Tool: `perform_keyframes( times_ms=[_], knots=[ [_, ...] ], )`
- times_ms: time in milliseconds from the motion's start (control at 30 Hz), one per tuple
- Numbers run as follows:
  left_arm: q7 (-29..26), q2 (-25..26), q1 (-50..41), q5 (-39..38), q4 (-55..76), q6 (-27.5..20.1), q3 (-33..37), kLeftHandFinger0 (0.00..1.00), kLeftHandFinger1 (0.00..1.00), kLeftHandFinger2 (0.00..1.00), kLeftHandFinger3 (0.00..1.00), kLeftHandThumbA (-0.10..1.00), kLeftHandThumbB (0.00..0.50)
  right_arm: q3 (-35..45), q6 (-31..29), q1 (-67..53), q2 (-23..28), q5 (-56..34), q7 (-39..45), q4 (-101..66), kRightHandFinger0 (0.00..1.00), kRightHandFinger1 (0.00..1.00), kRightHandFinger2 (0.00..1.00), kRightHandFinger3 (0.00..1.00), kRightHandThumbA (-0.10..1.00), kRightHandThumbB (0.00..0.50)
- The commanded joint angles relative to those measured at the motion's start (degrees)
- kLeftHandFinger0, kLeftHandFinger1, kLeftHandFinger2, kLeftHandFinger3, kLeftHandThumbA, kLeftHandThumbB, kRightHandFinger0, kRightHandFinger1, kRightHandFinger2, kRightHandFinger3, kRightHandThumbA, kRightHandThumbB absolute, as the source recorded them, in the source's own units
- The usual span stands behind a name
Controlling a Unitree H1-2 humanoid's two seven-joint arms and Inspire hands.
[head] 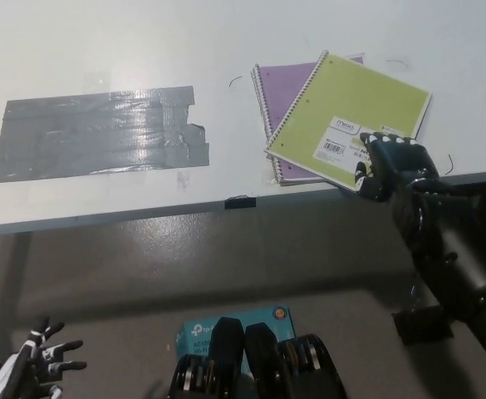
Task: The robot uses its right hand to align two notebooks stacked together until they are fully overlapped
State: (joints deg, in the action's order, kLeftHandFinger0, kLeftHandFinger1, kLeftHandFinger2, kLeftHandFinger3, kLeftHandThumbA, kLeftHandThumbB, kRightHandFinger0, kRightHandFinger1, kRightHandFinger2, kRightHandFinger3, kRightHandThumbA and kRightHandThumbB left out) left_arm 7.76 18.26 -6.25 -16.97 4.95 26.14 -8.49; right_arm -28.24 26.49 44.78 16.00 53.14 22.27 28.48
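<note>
The green notebook (351, 119) is lying skewed on top of the purple notebook (277, 91) at the table's (101, 50) 2 o'clock area, near the front edge. The right hand (390, 166) is resting its fingers on the green notebook's 5 o'clock corner, holding nothing. The left hand (39, 366) is hanging at 7 o'clock below the table, fingers spread. Grey tape (97, 131) is lying at 10 o'clock.

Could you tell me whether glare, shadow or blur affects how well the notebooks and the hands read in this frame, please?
Head view: glare streaks the grey tape patch; the green notebook and purple notebook are evenly lit and sharp; the black right hand at the green cover's lower corner is dark with little detail; the white left hand sits dim, cropped at the bottom left.
</note>
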Motion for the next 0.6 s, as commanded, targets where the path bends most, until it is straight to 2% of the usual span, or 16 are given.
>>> perform_keyframes(
  times_ms=[0, 33, 100, 267, 400, 433, 500, 567],
  knots=[
    [1.7, 1.3, -0.6, 0.1, 1.6, 0.4, 0.1, 0.49, 0.60, 0.76, 0.94, 0.91, 0.254, -1.4, 0.4, -0.6, 0.5, 3.8, 8.4, 0.8, 1.00, 1.00, 1.00, 1.00, 1.00, 0.389],
    [1.8, 1.3, -0.6, 0.1, 1.6, 0.3, 0.2, 0.50, 0.60, 0.76, 0.94, 0.91, 0.254, -1.2, 0.4, -0.6, 0.5, 4.2, 8.8, 0.8, 1.00, 1.00, 1.00, 1.00, 1.00, 0.390],
    [1.8, 1.1, -0.4, -0.2, 1.2, 0.2, 0.1, 0.50, 0.61, 0.77, 0.92, 0.90, 0.289, -0.6, 0.4, -0.7, 0.7, 5.7, 10.3, 1.8, 1.00, 1.00, 1.00, 1.00, 1.00, 0.404],
    [1.7, 1.2, -0.3, 0.2, 1.3, 0.2, 0.5, 0.48, 0.59, 0.76, 0.94, 0.97, 0.268, -1.0, 0.4, -1.4, 1.9, 5.9, 11.0, 1.2, 1.00, 1.00, 1.00, 1.00, 1.00, 0.400],
    [2.3, 1.4, -0.6, 0.2, 1.3, -0.8, 0.8, 0.47, 0.59, 0.77, 0.92, 1.00, 0.275, -2.5, 0.4, -1.6, 2.9, 4.0, 11.5, 0.4, 1.00, 1.00, 1.00, 1.00, 1.00, 0.403],
    [2.4, 1.4, -0.7, 0.1, 1.1, -1.3, 0.8, 0.47, 0.59, 0.76, 0.91, 1.00, 0.289, -2.7, -1.7, -1.8, 3.4, 2.2, 10.7, 0.2, 1.00, 1.00, 1.00, 1.00, 1.00, 0.394],
    [2.3, 1.5, -0.7, 0.4, 1.1, -1.6, 1.0, 0.48, 0.59, 0.75, 0.90, 1.00, 0.323, -3.0, -3.0, -1.7, 3.6, 1.2, 10.9, 0.5, 1.00, 1.00, 1.00, 1.00, 1.00, 0.429],
    [2.5, 1.5, -0.7, 0.6, 0.9, -1.9, 1.1, 0.49, 0.59, 0.73, 0.90, 1.00, 0.326, -3.3, -4.3, -1.7, 3.7, 0.4, 10.6, 0.3, 1.00, 1.00, 1.00, 1.00, 1.00, 0.445]
  ],
)
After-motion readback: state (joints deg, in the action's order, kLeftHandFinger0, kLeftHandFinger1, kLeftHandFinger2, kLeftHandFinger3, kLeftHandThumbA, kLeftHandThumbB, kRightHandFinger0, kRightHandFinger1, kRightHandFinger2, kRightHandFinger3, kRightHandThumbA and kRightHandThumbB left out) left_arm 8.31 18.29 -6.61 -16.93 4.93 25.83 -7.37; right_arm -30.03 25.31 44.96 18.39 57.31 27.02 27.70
